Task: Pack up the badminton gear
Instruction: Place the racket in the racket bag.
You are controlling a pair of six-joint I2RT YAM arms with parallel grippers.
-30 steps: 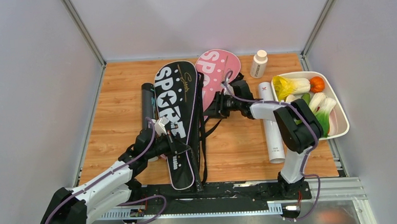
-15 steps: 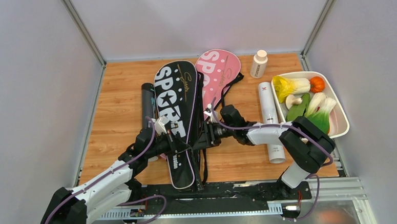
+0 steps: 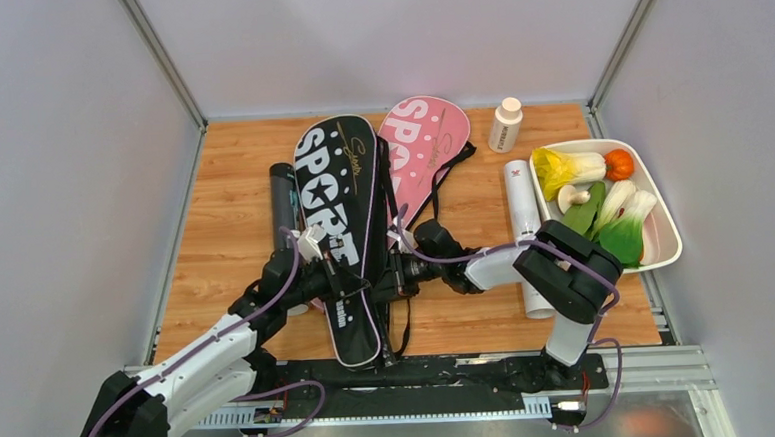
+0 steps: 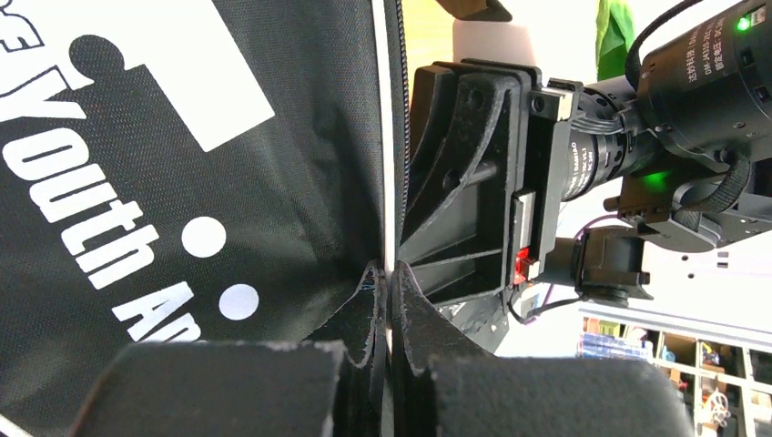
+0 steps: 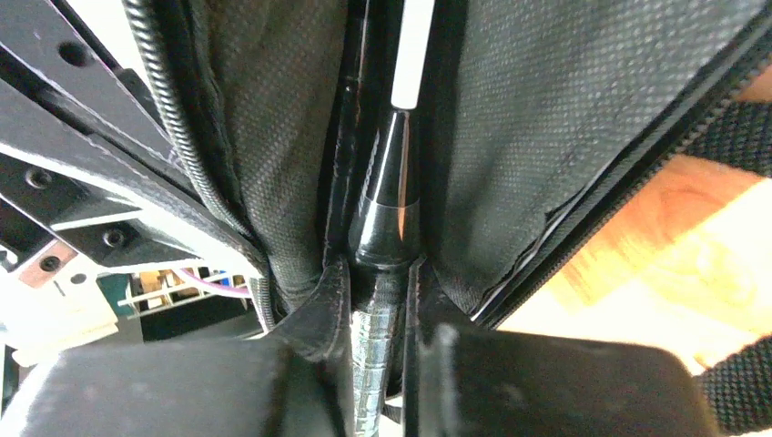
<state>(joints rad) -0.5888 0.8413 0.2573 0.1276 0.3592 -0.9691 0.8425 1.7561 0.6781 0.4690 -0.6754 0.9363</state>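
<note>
The black "SPORT" bag (image 3: 338, 211) lies lengthwise mid-table, and its fabric (image 4: 182, 182) fills the left wrist view. My left gripper (image 3: 352, 282) (image 4: 390, 278) is shut on the bag's white-piped edge near its narrow end. My right gripper (image 3: 385, 277) (image 5: 378, 273) reaches into the bag's open side from the right. It is shut on a racket handle (image 5: 387, 218), black with a wrapped grip, between the bag's two fabric walls. The racket's white shaft (image 5: 411, 55) runs deeper into the bag. The pink bag (image 3: 425, 141) lies behind, partly under the black one.
A black tube (image 3: 282, 194) lies left of the black bag and a white tube (image 3: 524, 221) lies under my right arm. A small white bottle (image 3: 505, 124) stands at the back. A white tray (image 3: 670, 239) of toy vegetables is at the right edge.
My right arm swung from the pink bag toward me to the black bag's lower side and closed on the racket handle. The black bag shifted slightly left. The left gripper stayed shut.
</note>
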